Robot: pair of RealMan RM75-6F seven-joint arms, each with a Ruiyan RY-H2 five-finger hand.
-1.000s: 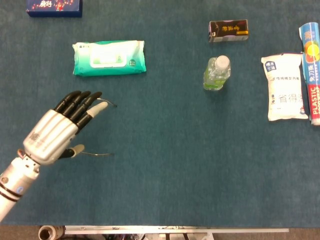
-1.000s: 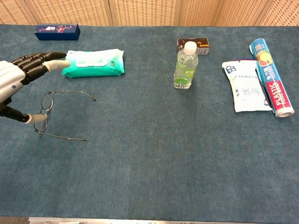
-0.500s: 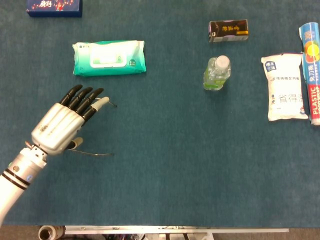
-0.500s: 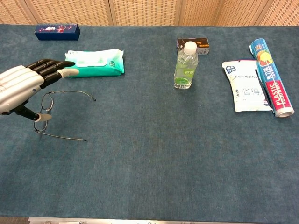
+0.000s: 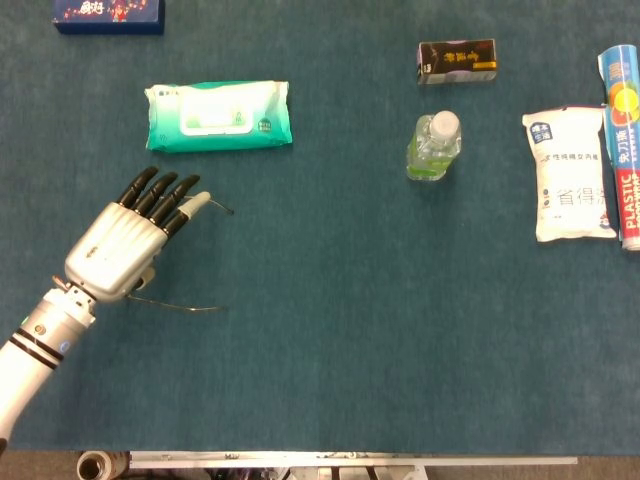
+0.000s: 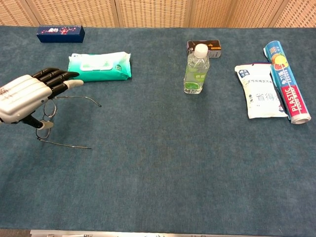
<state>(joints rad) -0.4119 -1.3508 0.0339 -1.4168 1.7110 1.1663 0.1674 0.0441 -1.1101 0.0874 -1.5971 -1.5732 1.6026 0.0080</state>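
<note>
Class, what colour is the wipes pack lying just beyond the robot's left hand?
Green and white wipes pack, clearest in the head view, beyond the left hand.

You have a table [image 6: 163, 187] covered in dark teal cloth, evenly lit with hardly a shadow. Behind its far edge you see a wall of tan woven panels [image 6: 153, 12] split by pale vertical strips.

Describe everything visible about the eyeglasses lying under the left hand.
The eyeglasses are a thin, dark wire-framed pair with rounded, clear-looking lenses. They lie unfolded on the blue table cloth, both slim temple arms stretched out toward the right; in the chest view one ends in a small curved tip. The left hand is spread above the lens end and hides most of the front in the head view. Whether the hand touches the frame cannot be told.
</note>
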